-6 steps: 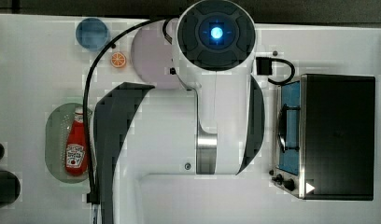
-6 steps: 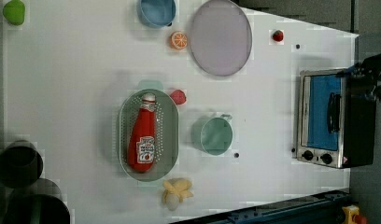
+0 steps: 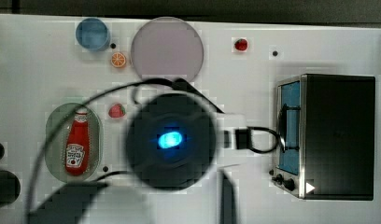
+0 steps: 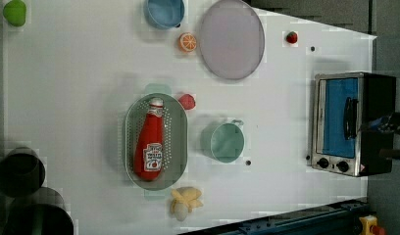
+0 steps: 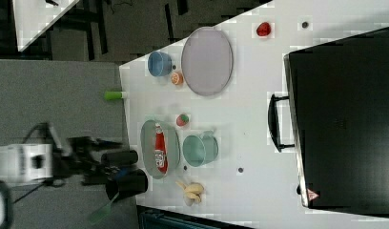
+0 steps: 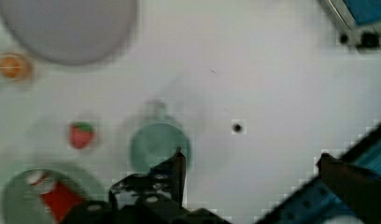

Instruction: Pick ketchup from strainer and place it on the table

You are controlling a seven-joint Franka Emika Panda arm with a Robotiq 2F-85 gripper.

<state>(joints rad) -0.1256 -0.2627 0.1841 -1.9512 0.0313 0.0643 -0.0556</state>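
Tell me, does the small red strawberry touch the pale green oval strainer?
Apart. In the top view, white table shows between the strawberry and the strainer rim.

In the left view the bench [image 4: 80, 73] lies bare on the left view's left of the strainer [image 4: 177, 132], a wide open stretch. On the strainer's other side the strawberry [image 4: 187, 101] sits just beside its rim, the teal cup [image 4: 226, 142] stands near, and the banana [image 4: 185, 200] lies close to its lower end. Two dark cylinders [image 4: 21, 171] crowd the left view's lower left corner. Beyond the cup, free bench runs to the toaster oven [image 4: 352, 122]; the lilac plate [image 4: 231, 39], orange slice [image 4: 187, 42] and blue bowl [image 4: 163, 12] line the far edge.
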